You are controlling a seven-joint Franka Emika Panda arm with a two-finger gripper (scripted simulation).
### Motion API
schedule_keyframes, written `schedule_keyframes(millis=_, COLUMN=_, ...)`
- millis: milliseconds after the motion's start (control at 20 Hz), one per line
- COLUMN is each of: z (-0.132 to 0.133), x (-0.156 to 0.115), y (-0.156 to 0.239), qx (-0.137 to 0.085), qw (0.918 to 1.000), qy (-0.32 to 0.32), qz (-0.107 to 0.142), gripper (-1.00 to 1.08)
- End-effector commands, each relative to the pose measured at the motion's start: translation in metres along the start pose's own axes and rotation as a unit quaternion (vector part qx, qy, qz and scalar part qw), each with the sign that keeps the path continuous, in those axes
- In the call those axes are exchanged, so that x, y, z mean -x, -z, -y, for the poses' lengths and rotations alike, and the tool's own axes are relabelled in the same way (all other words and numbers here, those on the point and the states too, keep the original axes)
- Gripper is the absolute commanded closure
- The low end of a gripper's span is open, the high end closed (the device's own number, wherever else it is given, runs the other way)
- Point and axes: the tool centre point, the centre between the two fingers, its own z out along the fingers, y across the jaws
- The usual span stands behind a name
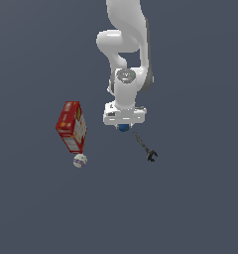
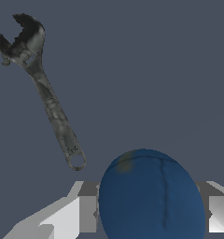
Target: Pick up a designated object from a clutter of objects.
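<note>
Background: a flat matte slate-grey ground surface (image 1: 200, 208) fills the exterior view from edge to edge, uniform in colour and evenly lit. The wrist view shows the same plain grey plane (image 2: 156, 70), with only a faint lighter streak across it.

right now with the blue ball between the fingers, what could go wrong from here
The blue ball is round, and the gripper fingers touch it only at its sides, so it may squirt out if squeezed off-centre or lifted fast. The wrench lies close beside the ball, so a sideways move could nudge it. The red carton and whitish ball sit well clear.
</note>
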Motion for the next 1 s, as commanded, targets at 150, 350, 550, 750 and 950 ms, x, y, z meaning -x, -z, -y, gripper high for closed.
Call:
schedule_keyframes(millis=150, z=-0.012, x=-0.025, y=0.039, qx=-0.001, qw=1.0, qy=0.0, qz=0.0, gripper=1.08)
schedule_keyframes(millis=350, z=-0.022, x=-0.044, y=0.069, qx=-0.001, qw=1.0, qy=0.0, qz=0.0, gripper=1.08)
schedule_keyframes(millis=550, z=-0.032, x=-0.065, y=0.101, qx=-0.001, qw=1.0, qy=0.0, qz=0.0, gripper=1.08)
schedule_keyframes(millis=750, z=-0.043, x=-0.087, y=0.133, qx=-0.001, qw=1.0, qy=0.0, qz=0.0, gripper=1.08)
schedule_keyframes(millis=950, z=-0.052, x=-0.107, y=0.163, qx=-0.001, qw=1.0, qy=0.0, qz=0.0, gripper=1.08)
